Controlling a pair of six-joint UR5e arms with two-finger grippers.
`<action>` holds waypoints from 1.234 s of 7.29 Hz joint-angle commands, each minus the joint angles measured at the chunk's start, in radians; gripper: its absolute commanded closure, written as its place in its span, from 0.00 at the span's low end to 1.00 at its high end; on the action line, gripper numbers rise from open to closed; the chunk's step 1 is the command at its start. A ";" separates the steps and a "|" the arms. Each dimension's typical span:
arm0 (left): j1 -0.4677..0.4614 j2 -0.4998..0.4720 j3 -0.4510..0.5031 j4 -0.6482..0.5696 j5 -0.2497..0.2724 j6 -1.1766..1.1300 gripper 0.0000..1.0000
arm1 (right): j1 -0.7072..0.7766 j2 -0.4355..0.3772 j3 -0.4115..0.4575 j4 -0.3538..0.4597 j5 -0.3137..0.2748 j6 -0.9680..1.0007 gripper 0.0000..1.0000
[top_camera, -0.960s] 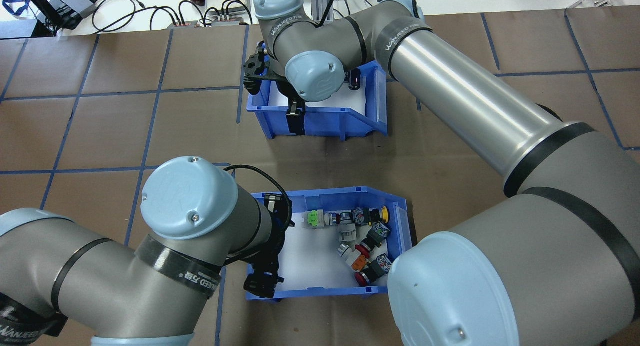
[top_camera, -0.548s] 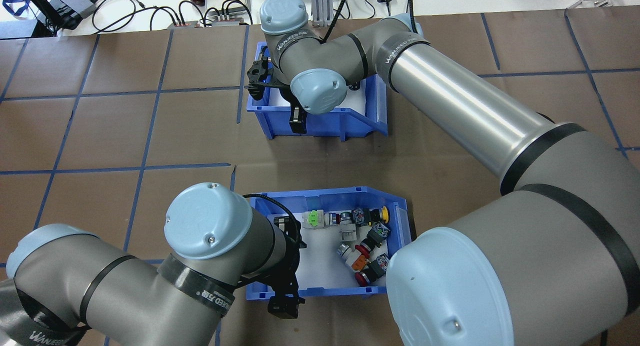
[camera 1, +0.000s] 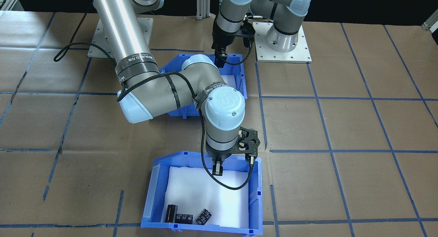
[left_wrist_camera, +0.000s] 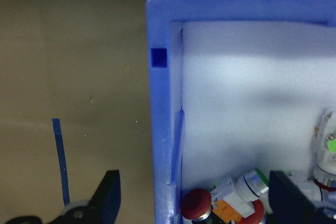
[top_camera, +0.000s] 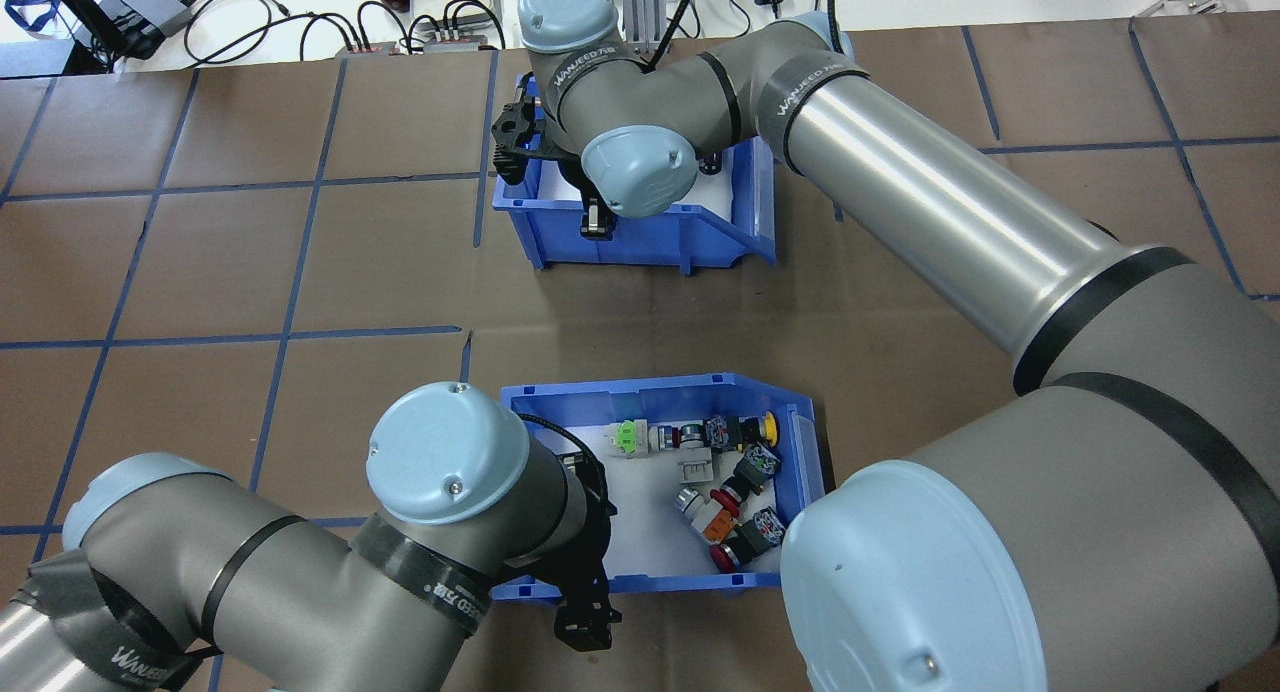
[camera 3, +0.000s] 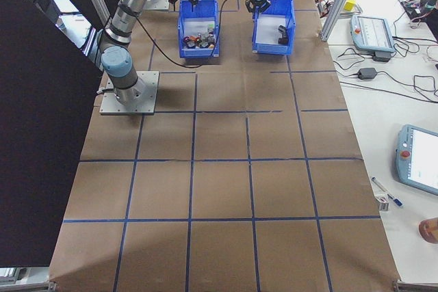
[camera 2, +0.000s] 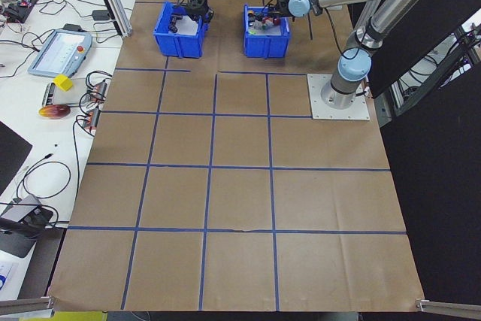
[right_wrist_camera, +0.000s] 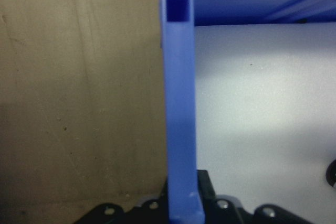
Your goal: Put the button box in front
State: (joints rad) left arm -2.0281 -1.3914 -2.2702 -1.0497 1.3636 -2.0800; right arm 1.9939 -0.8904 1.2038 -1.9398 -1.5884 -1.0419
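While button box (top_camera: 660, 492) sits level, left jaws astride its wall, right jaws seemingly clamping other bin (top_camera: 640, 212).

Overhead camera sits behind the robot, looking forward and down; front camera faces it from across the table (camera 1: 342, 127) — both catch the two blue bins. Two end cameras look along the table from far off. Wrist cameras are close in — each fills with a bin wall.
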 commanded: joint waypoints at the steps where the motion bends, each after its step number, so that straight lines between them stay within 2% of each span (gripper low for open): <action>1: -0.030 -0.053 -0.002 0.069 0.008 -0.015 0.07 | -0.027 -0.016 -0.033 0.015 -0.005 -0.015 0.95; 3: -0.055 -0.125 -0.008 0.109 0.014 -0.020 0.07 | -0.128 -0.053 -0.024 0.062 -0.034 -0.181 0.95; 4: -0.060 -0.135 -0.011 0.112 0.031 -0.020 0.12 | -0.215 -0.077 0.000 0.073 -0.033 -0.305 0.95; 5: -0.063 -0.133 -0.011 0.112 0.116 -0.047 0.32 | -0.303 -0.114 0.041 0.073 -0.032 -0.398 0.95; 6: -0.066 -0.136 -0.009 0.112 0.159 -0.087 0.66 | -0.375 -0.160 0.099 0.073 -0.030 -0.461 0.95; 7: -0.066 -0.135 -0.005 0.153 0.152 -0.104 0.96 | -0.442 -0.207 0.171 0.067 -0.024 -0.519 0.95; 8: -0.066 -0.139 -0.006 0.201 0.122 -0.129 1.00 | -0.516 -0.269 0.251 0.053 -0.021 -0.624 0.95; 9: -0.066 -0.132 -0.002 0.201 0.120 -0.132 1.00 | -0.585 -0.328 0.322 0.052 -0.016 -0.709 0.95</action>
State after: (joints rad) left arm -2.0936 -1.5272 -2.2753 -0.8696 1.4929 -2.1971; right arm 1.4978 -1.1453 1.4348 -1.8818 -1.6099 -1.6412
